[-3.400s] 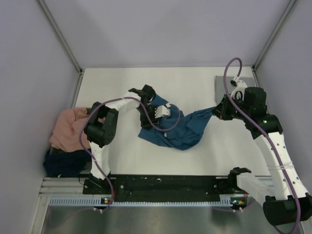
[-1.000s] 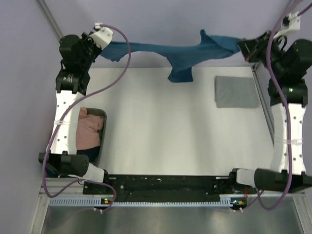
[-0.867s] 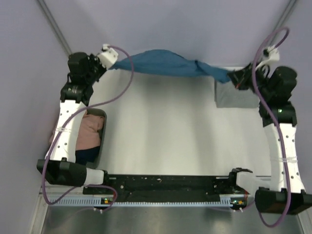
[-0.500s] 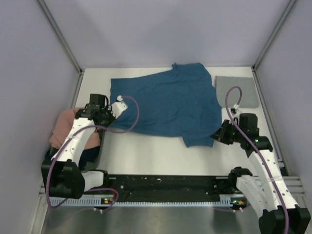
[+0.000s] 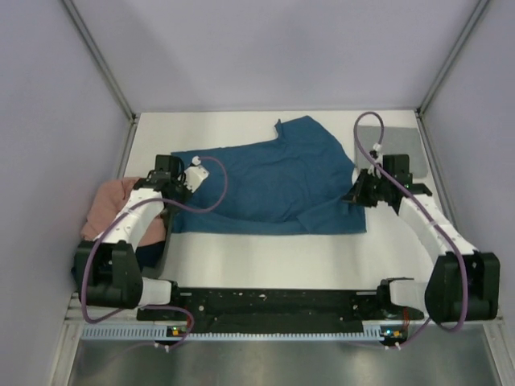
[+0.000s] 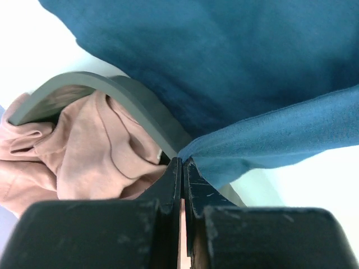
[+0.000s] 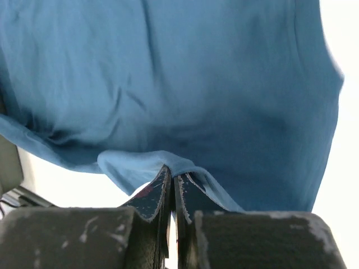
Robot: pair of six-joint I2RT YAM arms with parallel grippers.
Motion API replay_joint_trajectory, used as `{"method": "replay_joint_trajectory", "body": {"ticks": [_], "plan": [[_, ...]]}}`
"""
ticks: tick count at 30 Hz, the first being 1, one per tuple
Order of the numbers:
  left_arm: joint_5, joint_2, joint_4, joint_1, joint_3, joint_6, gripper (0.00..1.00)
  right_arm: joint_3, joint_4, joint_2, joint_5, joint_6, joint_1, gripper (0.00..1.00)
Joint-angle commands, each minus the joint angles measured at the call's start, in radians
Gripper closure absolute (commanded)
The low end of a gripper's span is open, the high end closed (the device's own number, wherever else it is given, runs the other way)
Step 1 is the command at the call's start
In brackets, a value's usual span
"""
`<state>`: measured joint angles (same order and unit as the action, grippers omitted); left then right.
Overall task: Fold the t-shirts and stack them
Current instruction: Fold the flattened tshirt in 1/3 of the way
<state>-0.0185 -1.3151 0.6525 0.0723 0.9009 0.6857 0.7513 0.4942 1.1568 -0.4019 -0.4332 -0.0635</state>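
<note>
Up close, teal-blue t-shirt (image 6: 224,67) between fingers (image 6: 173,188)

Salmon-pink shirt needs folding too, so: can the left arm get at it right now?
Probably not yet: the left pincer is shut on the teal shirt. The salmon-pink shirt lies mostly uncovered close beside it.

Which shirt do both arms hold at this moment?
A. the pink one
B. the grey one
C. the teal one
C: the left fingers and the right fingers are each shut on an edge of the teal shirt.
</note>
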Motion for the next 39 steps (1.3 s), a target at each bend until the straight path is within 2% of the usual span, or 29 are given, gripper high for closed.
{"method": "replay_joint_trajectory", "body": {"ticks": [1, 4, 9, 16, 22, 28, 29, 30, 31, 32, 33, 36, 39], "plan": [[-0.075, -0.059, -0.119, -0.008, 0.064, -0.093, 1.00, 0.176, -0.144, 0.211, -0.055, 0.157, -0.009, 1.00], [-0.084, -0.085, -0.149, -0.009, 0.072, -0.130, 1.00, 0.262, -0.146, 0.344, -0.097, 0.221, -0.010, 1.00], [-0.149, -0.137, -0.182, -0.011, 0.081, -0.169, 1.00, 0.376, -0.157, 0.471, -0.095, 0.266, -0.007, 1.00], [-0.204, -0.165, -0.185, -0.011, 0.076, -0.166, 1.00, 0.436, -0.186, 0.569, -0.081, 0.284, 0.033, 1.00], [-0.166, -0.202, -0.162, -0.009, 0.095, -0.137, 1.00, 0.450, -0.227, 0.606, -0.172, 0.300, 0.059, 1.00], [-0.186, -0.222, -0.137, -0.009, 0.119, -0.135, 1.00, 0.500, -0.224, 0.676, -0.170, 0.278, 0.057, 1.00], [-0.186, -0.220, -0.136, -0.009, 0.122, -0.133, 0.94, 0.506, -0.220, 0.682, -0.161, 0.274, 0.056, 1.00], [-0.186, -0.220, -0.134, -0.009, 0.127, -0.133, 0.83, 0.516, -0.214, 0.690, -0.138, 0.274, 0.054, 0.86], [-0.189, -0.220, -0.133, -0.009, 0.131, -0.133, 0.66, 0.526, -0.200, 0.693, -0.088, 0.269, 0.050, 0.70], [-0.190, -0.217, -0.132, -0.011, 0.142, -0.130, 0.54, 0.546, -0.172, 0.693, -0.031, 0.274, 0.045, 0.58], [-0.187, -0.213, -0.129, -0.009, 0.157, -0.123, 0.49, 0.568, -0.128, 0.690, 0.044, 0.281, 0.038, 0.49], [-0.187, -0.184, -0.125, -0.008, 0.220, -0.100, 0.45, 0.637, -0.002, 0.637, 0.301, 0.261, 0.030, 0.40], [-0.131, -0.145, -0.074, -0.002, 0.297, -0.078, 0.43, 0.558, 0.073, 0.508, 0.492, 0.226, 0.034, 0.29]]}}
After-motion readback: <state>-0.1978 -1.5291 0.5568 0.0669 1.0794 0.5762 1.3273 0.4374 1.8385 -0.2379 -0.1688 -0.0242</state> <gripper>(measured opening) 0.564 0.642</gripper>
